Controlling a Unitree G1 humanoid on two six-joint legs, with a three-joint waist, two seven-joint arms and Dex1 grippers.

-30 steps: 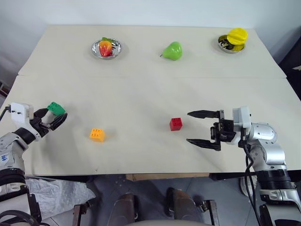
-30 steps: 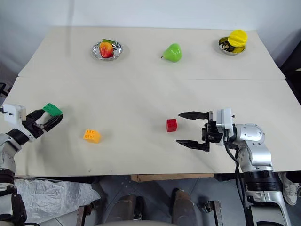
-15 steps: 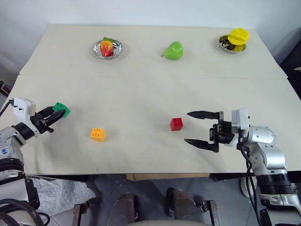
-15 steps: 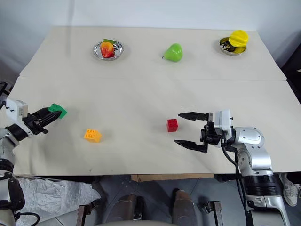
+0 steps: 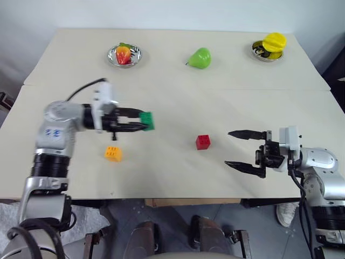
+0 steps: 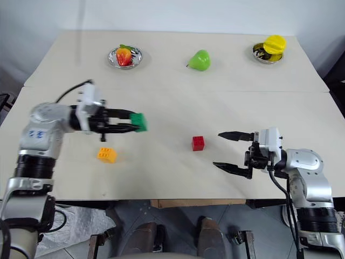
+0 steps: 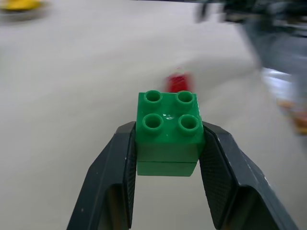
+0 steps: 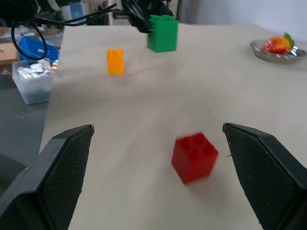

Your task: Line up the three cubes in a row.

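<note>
Left gripper (image 5: 144, 121) swung inward carrying one green cube (image 5: 146, 120); two cubes remain, seemingly tabled.

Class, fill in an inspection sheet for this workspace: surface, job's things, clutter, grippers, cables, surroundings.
Surface: pale table, two boards joined by a seam.
Job's things: green cube held above the table; red cube and orange cube lying apart on it.
Clutter: pear; strawberry in a dish; yellow toy in a dish, all at the far edge.
Grippers: left gripper shut on green cube; right gripper open, beside red cube.
Cables: black cable at the left arm.
Surroundings: white wall behind.
</note>
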